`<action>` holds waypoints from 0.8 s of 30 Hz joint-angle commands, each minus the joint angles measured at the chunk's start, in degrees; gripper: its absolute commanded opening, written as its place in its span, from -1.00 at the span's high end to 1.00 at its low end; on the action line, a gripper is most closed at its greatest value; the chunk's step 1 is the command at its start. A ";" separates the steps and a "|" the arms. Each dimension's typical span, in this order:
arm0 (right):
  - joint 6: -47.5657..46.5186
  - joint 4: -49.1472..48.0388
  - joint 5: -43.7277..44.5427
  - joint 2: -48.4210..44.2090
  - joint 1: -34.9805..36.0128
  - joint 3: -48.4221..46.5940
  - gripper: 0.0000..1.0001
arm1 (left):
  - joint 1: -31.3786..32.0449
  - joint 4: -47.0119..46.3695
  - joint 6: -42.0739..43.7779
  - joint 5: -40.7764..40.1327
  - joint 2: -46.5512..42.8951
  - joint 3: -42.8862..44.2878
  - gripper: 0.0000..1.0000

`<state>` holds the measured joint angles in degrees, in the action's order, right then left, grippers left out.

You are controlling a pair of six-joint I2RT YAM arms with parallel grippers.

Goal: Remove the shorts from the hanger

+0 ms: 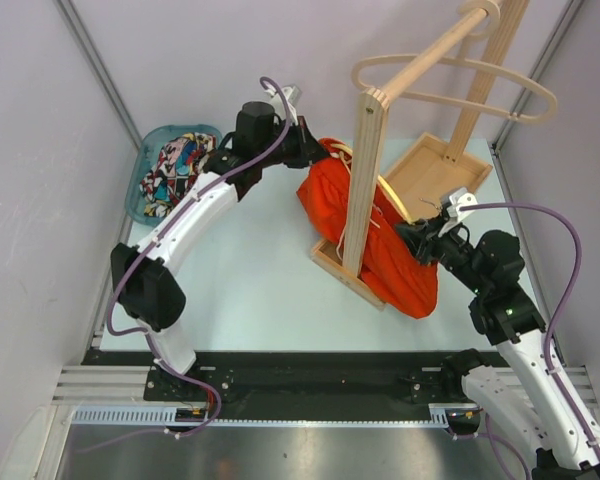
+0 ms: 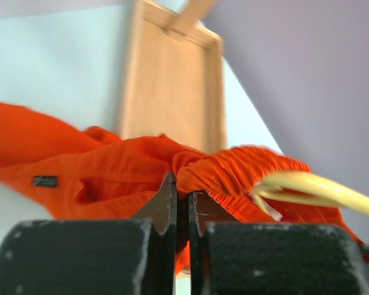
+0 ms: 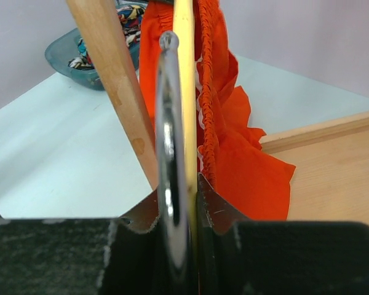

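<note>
Left tool (image 2: 181, 184) pinched tight on the gathered waistband of the orange shorts (image 2: 111, 166). Right tool (image 3: 178, 184) clamped on the hanger (image 3: 184, 92), with its metal hook and yellow bar both between the fingers. I see the orange shorts hanging from the hanger above the wooden rack (image 1: 365, 180) base and the bench (image 1: 250, 270) (waistband runs along the yellow bar). Print shorts (image 1: 175, 170) lie in the basket (image 1: 138, 190), far left.
</note>
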<state>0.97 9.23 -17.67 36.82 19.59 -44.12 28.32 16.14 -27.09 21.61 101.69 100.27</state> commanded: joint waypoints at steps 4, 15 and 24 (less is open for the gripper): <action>-0.80 2.19 -2.28 -5.26 -0.87 -1.85 1.00 | -3.79 0.56 1.08 -21.52 -2.55 1.69 1.00; 8.42 -8.24 1.77 -1.16 -2.28 -1.85 1.00 | -2.14 -5.32 -2.60 -2.37 -4.65 -5.06 1.00; 12.56 -35.07 1.58 14.67 -2.10 -5.61 1.00 | 4.46 -7.53 -5.16 3.09 -6.68 -12.46 1.00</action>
<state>11.11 -10.61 -17.02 46.65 17.72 -44.80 30.44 13.37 -30.28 21.54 99.44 89.82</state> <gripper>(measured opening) 0.180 0.044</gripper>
